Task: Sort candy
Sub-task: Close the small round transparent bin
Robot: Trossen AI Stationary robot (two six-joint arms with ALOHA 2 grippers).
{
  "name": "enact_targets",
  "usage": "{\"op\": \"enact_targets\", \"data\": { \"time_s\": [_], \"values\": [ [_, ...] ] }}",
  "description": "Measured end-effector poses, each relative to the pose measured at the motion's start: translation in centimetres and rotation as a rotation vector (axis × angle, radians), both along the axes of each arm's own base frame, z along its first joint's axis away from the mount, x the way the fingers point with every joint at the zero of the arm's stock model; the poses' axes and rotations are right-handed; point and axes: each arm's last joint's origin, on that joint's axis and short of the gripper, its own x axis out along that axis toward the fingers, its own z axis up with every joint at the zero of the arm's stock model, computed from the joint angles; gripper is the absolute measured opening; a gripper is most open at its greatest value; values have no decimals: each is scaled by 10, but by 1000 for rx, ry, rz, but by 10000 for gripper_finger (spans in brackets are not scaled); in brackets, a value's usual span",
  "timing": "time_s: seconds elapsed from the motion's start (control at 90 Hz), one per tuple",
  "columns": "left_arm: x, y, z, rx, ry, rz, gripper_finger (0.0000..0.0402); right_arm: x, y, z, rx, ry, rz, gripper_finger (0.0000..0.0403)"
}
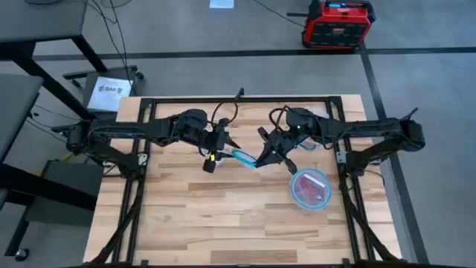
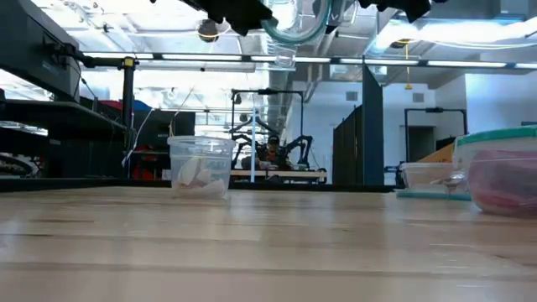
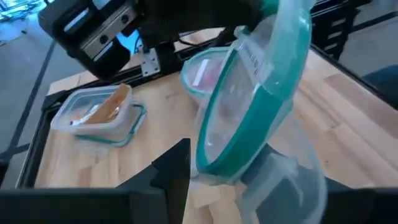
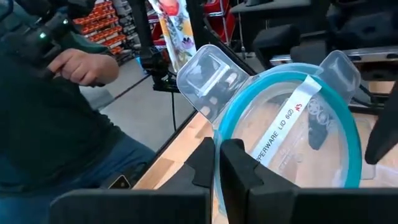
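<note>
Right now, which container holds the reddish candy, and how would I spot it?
On the wooden table, look below the right claw. There sits a round container with a blue-green rim, reddish candy inside. The other containers hold pale or orange contents.

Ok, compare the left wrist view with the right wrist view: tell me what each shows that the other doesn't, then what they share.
Only the left wrist view shows the rectangular container holding orange-white candy and the round container with reddish candy on the table. Only the right wrist view shows a person beside the table, a hand raised. Both show the clear blue-rimmed lid held up off the table, with a white label strip across it.
</note>
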Motion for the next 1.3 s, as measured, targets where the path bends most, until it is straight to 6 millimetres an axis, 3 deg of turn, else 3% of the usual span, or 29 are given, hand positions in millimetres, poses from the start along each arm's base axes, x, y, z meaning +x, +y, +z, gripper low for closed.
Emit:
{"op": "enact_targets", "data": {
  "time_s": [0.1,0.278,0.5,0.711,0.844,1.089,1.2,1.3],
  "values": [
    [0,-4,0,1,-5,-13,99,0,0,0,-2,1,-7,0],
    [1,-8,1,6,-11,-39,14,0,-1,-1,-1,15,-20,1],
    [0,-7,-2,-21,23,-24,7,-1,-6,-4,50,77,-83,23],
    [-2,-6,-6,-59,77,43,7,-3,-17,-7,54,124,-152,97],
    [-5,-6,-11,-129,151,91,7,-19,-32,-6,39,181,-214,141],
    [-31,-3,-3,-344,255,290,7,-62,-49,6,-76,269,-472,168],
    [-48,1,1,-477,293,336,7,-70,-53,9,-77,278,-508,166],
    [-63,11,-11,-623,323,324,7,-69,-53,6,-90,296,-498,164]
  ]
}}
